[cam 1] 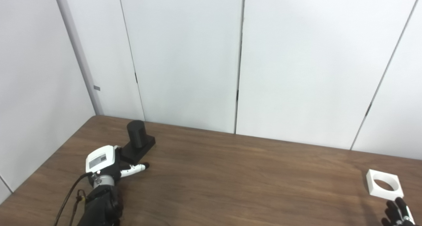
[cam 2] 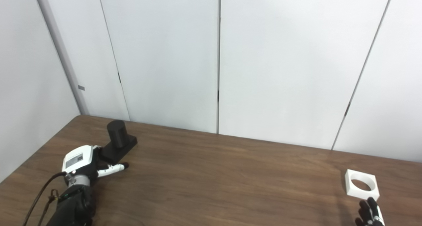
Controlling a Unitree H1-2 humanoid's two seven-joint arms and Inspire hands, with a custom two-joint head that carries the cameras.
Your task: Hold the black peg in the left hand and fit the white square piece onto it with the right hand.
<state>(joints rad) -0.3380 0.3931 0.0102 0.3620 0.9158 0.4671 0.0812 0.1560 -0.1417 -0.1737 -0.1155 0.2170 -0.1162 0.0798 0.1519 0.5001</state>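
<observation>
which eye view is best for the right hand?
Right eye view, marginally: the right hand sits further inside the frame, fingertips just short of the white square piece. In the left eye view it is squeezed into the bottom right corner. Both cut it off at the bottom edge, so neither shows its grip state.

Dark wood-grain table [cam 1: 247, 179] in corner; white panelled walls [cam 1: 184, 54] behind and left, dark vertical seams

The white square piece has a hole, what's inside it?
Inside the white square piece there is only brown table showing through the round hole. Nothing is fitted in it; the black peg stands far off by the left hand.
</observation>
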